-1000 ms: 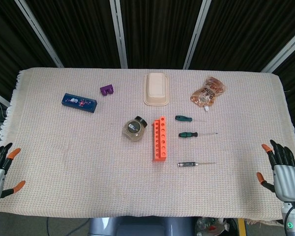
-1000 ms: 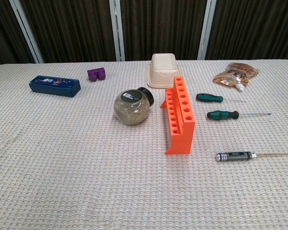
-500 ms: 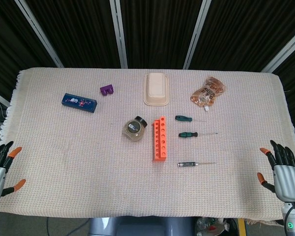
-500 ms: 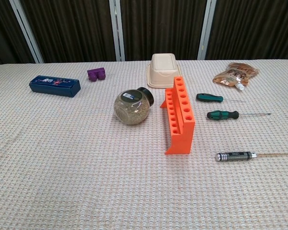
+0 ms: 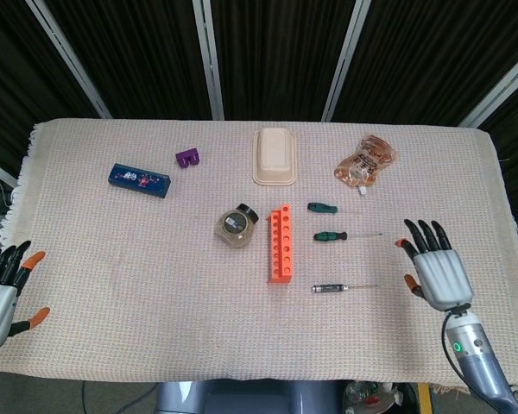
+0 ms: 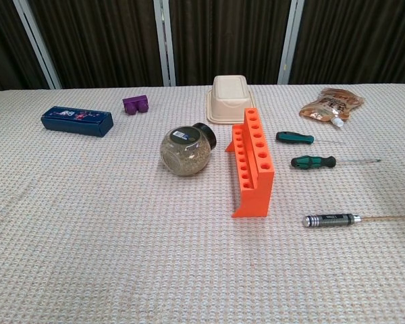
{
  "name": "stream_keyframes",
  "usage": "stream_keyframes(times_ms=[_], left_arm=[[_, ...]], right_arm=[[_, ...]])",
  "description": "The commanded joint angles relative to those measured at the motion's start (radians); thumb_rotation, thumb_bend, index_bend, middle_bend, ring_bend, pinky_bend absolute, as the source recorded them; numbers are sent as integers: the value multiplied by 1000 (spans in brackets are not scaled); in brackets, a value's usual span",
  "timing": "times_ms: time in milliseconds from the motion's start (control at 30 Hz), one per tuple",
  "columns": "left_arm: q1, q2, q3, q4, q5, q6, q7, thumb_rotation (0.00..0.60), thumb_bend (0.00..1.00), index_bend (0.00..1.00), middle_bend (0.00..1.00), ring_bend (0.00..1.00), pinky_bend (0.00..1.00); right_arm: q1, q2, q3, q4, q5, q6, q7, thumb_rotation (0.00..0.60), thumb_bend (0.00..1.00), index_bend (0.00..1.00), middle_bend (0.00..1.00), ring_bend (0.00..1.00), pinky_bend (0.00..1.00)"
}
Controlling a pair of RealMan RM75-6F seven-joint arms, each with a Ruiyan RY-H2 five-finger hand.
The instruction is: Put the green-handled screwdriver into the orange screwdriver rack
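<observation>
Nothing is done yet: 2 green screwdrivers (image 5: 330, 235) lie just right of the rack (image 5: 281, 243), untouched. The right hand (image 5: 435, 270) hovers beyond them, fingers spread, holding nothing. The left hand (image 5: 2, 291) waits empty, fingers apart.

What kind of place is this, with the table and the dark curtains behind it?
Probably a robot test or lab setup, not a home or workshop. A cloth-covered table stands before dark curtains, and unrelated props are spread across it: an orange screwdriver rack, a glass jar and a snack pouch.
</observation>
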Motion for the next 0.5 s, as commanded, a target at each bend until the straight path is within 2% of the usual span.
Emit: stream_keyframes(times_ms=[33, 200, 300, 500], left_arm=[[-2, 1, -2, -1, -2, -2, 2, 600, 158, 144, 0, 0, 0], [-11, 2, -5, 0, -10, -13, 4, 600, 158, 144, 0, 0, 0], [-18, 2, -9, 2, -13, -18, 3, 600, 156, 144, 0, 0, 0], [-23, 4, -12, 5, -22, -22, 2, 600, 160, 143, 0, 0, 0]], right_arm=[[69, -36, 44, -23, 87, -74, -81, 600, 249, 285, 52, 0, 0], [164, -104, 68, 21, 202, -154, -191, 600, 250, 298, 54, 0, 0], [239, -177, 81, 90, 297, -202, -275, 600, 251, 317, 57, 0, 0], [326, -277, 82, 173, 402, -205, -390, 600, 251, 329, 61, 0, 0]])
